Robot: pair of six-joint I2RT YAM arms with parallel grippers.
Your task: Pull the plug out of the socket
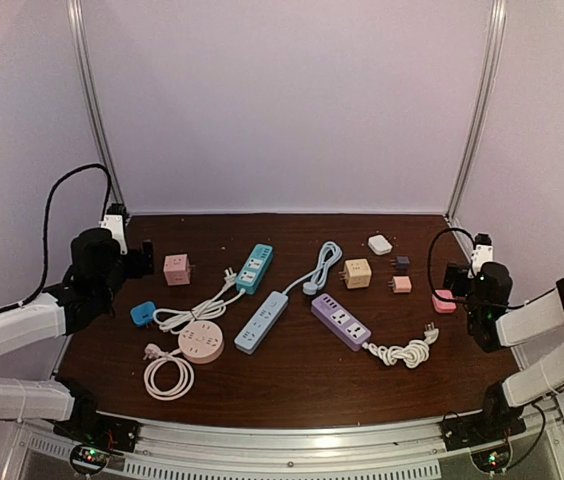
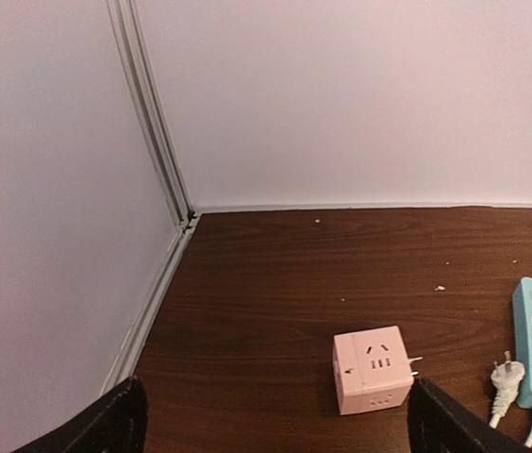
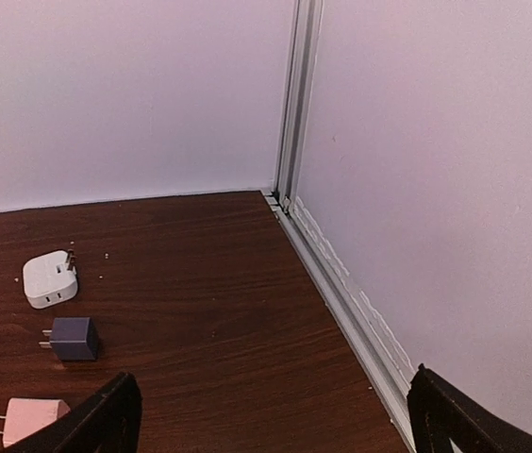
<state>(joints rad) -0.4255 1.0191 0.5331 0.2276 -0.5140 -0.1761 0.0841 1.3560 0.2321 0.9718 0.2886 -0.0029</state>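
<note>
- The left gripper [image 2: 275, 420] and right gripper [image 3: 280, 420] are shown spread and empty, at opposite edges of the table [image 1: 292, 395].
- The teal strip [image 1: 254, 268] is laid nearer the left arm and the purple strip [image 1: 340, 321] nearer the right. Nothing is plugged into either.

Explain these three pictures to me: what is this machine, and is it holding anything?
A left arm and a right arm are bolted at the near edge of a brown table. The wide picture looks down from above and behind them; the other two come from a camera on each wrist. The left end effector and right end effector both stand open, holding nothing. On the table lie a purple power strip, a pink cube socket, a white charger and more.
</note>
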